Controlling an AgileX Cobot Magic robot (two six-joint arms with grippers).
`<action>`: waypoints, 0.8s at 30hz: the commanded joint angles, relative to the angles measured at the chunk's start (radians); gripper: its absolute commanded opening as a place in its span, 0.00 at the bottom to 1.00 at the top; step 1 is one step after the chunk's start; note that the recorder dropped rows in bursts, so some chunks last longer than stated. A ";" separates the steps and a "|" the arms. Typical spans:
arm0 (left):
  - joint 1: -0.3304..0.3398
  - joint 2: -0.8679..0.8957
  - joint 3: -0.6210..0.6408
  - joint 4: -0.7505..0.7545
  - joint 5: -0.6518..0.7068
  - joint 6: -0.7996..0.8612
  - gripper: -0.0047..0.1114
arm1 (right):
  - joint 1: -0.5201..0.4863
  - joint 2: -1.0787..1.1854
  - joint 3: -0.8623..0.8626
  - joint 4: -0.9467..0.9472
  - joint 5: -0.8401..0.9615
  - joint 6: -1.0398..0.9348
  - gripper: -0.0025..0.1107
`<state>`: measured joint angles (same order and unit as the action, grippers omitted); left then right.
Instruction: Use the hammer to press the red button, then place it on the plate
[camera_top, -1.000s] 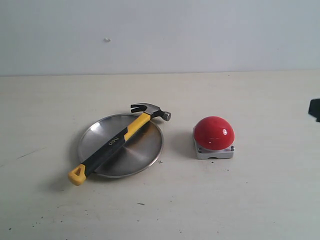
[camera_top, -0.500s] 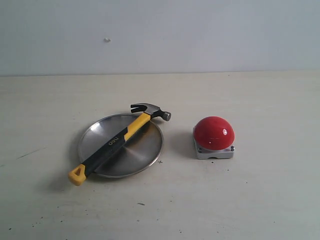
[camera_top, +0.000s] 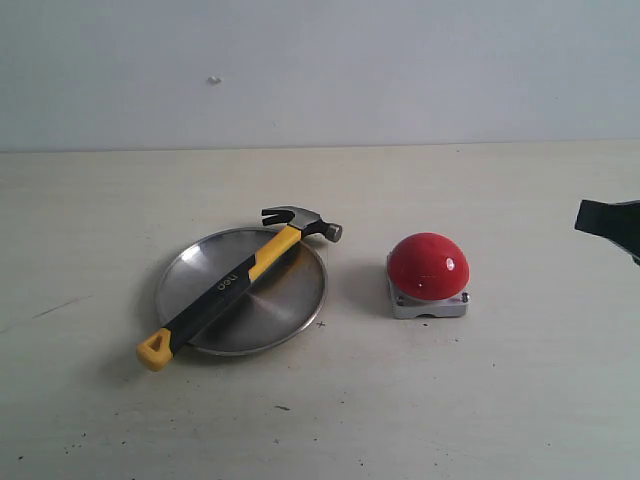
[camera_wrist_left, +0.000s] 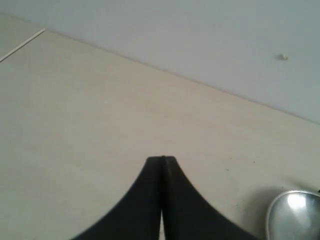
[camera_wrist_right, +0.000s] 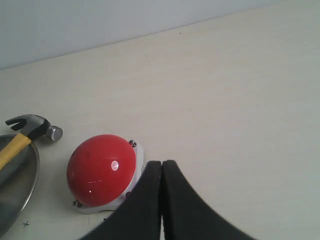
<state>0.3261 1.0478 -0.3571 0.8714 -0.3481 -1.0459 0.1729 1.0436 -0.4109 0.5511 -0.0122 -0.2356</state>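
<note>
Found claw hammer (camera_top: 235, 285) with dark steel head, yellow neck and black rubber handle lying diagonally across round shallow brushed stainless-steel plate (camera_top: 295, 300), on pale beige table (camera_top: 450, 400). Noted hammer head past plate's far rim on the side toward the button, yellow looped end overhanging the opposite near rim, white lettering on handle facing up. Logged large glossy red dome button (camera_top: 428, 265) on small square light-grey base, standing on table right of plate in exterior view, near it but not touching; hammer head apart from it. Checked left claw (camera_wrist_left: 161, 159): black fingers pressed together, gripping nothing, over bare table, with only an edge of plate showing in its wrist view; not visible in exterior view. Checked right claw (camera_wrist_right: 161, 162): fingers likewise pressed together, empty, tips close beside the button in its wrist view; seen in exterior view as dark shape at right edge, clear of the button. Recorded hammer as resting free of both claws
</note>
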 joint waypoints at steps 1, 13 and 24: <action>0.004 0.003 -0.007 -0.007 0.003 0.006 0.04 | 0.001 0.005 0.005 0.001 -0.004 0.006 0.02; 0.004 0.003 -0.007 -0.007 0.003 0.006 0.04 | 0.001 0.005 0.005 0.001 -0.004 0.006 0.02; 0.004 0.003 -0.007 -0.007 0.005 0.006 0.04 | 0.001 -0.023 0.005 0.001 0.000 0.006 0.02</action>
<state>0.3261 1.0478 -0.3571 0.8714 -0.3419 -1.0459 0.1729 1.0456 -0.4109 0.5530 -0.0116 -0.2290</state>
